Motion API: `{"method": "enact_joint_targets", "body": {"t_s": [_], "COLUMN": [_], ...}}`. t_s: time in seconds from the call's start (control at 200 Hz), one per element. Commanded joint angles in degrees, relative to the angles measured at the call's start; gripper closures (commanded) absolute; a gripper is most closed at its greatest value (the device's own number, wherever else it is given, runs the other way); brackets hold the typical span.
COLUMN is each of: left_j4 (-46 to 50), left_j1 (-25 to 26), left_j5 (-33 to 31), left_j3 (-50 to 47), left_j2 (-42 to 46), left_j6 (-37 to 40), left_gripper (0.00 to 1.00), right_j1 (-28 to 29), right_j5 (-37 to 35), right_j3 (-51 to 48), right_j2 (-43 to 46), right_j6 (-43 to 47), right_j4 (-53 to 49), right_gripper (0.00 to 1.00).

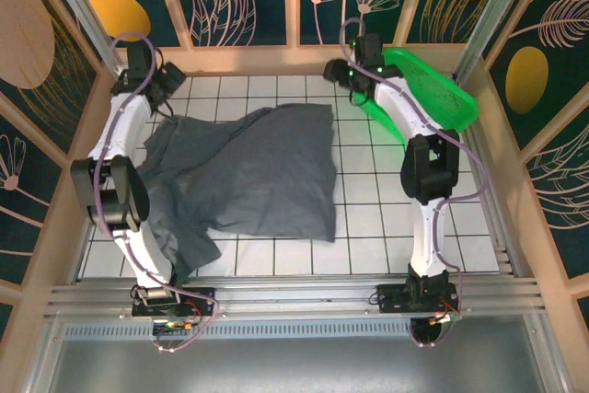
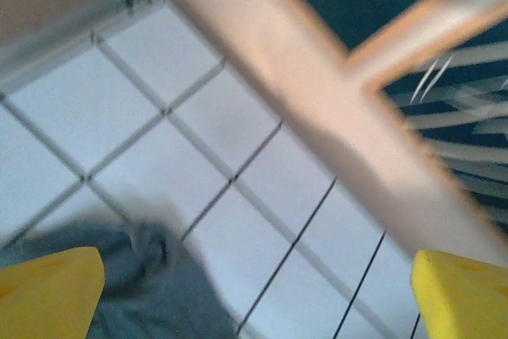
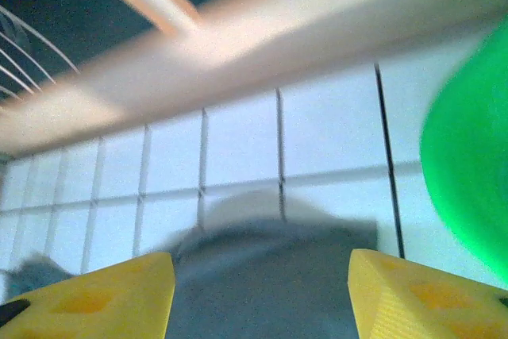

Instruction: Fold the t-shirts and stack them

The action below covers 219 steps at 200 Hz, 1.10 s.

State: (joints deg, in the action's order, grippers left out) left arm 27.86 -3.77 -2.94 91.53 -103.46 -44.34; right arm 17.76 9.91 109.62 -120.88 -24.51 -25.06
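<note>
Slate-grey t-shirt [image 1: 248, 167]: soft, light, floppy; left gripper [image 2: 258, 275], right gripper [image 3: 262, 275] both spread, empty. You pinch far corners, expect sag.

Left arm [image 1: 124, 131] and right arm [image 1: 398, 112] reach forward, jaws parted.

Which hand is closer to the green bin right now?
The right hand, at the table's far side next to the green bin; the left hand is across the table, by the t-shirt.
</note>
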Motion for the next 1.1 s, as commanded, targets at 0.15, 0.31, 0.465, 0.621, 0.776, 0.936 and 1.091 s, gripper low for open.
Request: {"method": "enact_joint_targets", "body": {"t_s": [0.15, 0.31, 0.465, 0.621, 0.776, 0.936, 1.091], "left_j4": [-2.5, -5.9, -8.0, -8.9, -7.6, -7.1, -7.7], "left_j1": [0.2, 0.3, 0.4, 0.5, 0.5, 0.6, 0.5], "left_j5": [7.8, 12.8, 15.0, 16.2, 15.7, 14.6, 13.0], "left_j3": [-30.4, -40.9, -43.4, -42.6, -40.0, -38.4, -37.7], "left_j2": [21.5, 23.1, 20.6, 19.1, 17.2, 15.5, 13.6], "left_j6": [-3.7, -5.8, -5.1, -4.1, -2.0, -0.9, -0.2], "left_gripper": [0.26, 0.45, 0.49, 0.47, 0.44, 0.42, 0.4], "right_j1": [13.1, 21.2, 22.5, 19.9, 13.9, 7.6, 7.4], "right_j5": [-1.8, -0.3, 0.5, -2.1, -6.2, -7.9, -7.5], "right_j3": [-34.4, -44.8, -49.4, -50.6, -52.1, -51.4, -47.2], "right_j2": [24.8, 24.4, 21.4, 17.8, 16.1, 15.7, 15.0], "right_j6": [-11.3, -20.2, -23.1, -21.8, -18.7, -14.4, -11.5], "right_j4": [9.6, 10.3, 8.1, 2.7, -0.9, -2.0, -3.6], "right_gripper": [0.44, 0.51, 0.52, 0.52, 0.52, 0.52, 0.51]}}
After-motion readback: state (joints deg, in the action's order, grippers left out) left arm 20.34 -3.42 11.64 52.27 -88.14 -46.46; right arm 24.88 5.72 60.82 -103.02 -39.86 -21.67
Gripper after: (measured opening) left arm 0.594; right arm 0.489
